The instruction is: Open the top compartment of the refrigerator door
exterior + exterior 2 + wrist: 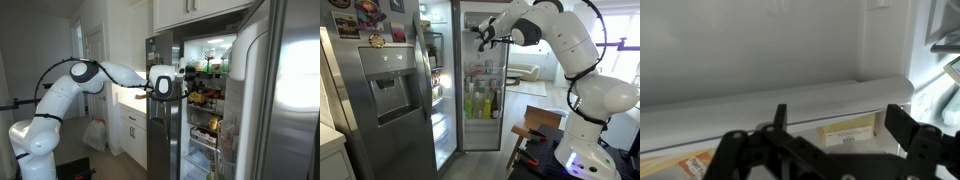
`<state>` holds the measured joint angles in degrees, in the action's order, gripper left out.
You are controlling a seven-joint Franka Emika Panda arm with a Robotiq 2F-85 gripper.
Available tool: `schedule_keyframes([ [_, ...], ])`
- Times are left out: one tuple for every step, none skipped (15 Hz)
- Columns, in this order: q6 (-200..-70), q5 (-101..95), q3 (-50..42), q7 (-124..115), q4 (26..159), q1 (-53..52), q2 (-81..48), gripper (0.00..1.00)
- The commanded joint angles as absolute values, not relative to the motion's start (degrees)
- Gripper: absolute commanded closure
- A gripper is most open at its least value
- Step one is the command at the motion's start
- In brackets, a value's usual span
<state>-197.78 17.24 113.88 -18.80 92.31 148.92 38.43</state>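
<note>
The refrigerator door (162,125) is a grey steel panel. It stands swung open. Its inner side with shelves of bottles shows in an exterior view (480,100). My gripper (166,84) is at the upper part of this door, by the inner top shelf (480,36). In the wrist view the two dark fingers (840,130) are spread apart with nothing between them. They face a white ledge of the door's top compartment (790,100), with a yellow label (845,133) below it. I cannot tell whether they touch it.
The lit fridge interior (208,90) holds shelves of food. A second steel door with an ice dispenser and magnets (382,95) stands beside it. White cabinets and a counter (130,105) lie behind my arm. A white bag (95,135) sits on the floor.
</note>
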Motion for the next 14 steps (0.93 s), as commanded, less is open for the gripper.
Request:
schedule_keyframes([
  [-198.23, 17.62, 112.34, -22.61, 89.24, 149.4, 41.34, 0.0],
  [-198.23, 17.67, 112.33, -22.93, 88.69, 149.75, 41.72, 0.0],
  [-198.23, 17.8, 111.22, -23.85, 88.93, 148.82, 42.05, 0.0],
  [-198.23, 17.82, 111.14, -24.12, 88.65, 149.02, 42.3, 0.0],
  [-198.23, 17.96, 111.14, -24.64, 88.05, 149.52, 42.69, 0.0],
  [-198.23, 18.06, 110.55, -25.28, 88.12, 149.26, 42.98, 0.0],
  [-198.23, 18.24, 110.04, -25.94, 87.91, 149.25, 43.36, 0.0],
  [-198.2, 20.2, 109.93, -24.65, 87.56, 149.16, 43.72, 0.0],
  [-198.2, 20.76, 109.62, -24.85, 87.49, 149.15, 43.92, 0.0],
  [-198.2, 21.17, 109.53, -24.76, 87.56, 149.16, 43.91, 0.0],
  [-198.23, 19.69, 109.15, -26.34, 87.77, 149.23, 43.94, 0.0],
  [-198.23, 19.62, 109.03, -26.55, 87.84, 149.23, 44.13, 0.0],
  [-198.23, 19.25, 109.36, -26.47, 88.51, 149.18, 43.79, 0.0],
  [-198.23, 19.16, 109.26, -26.38, 89.05, 148.83, 43.68, 0.0],
])
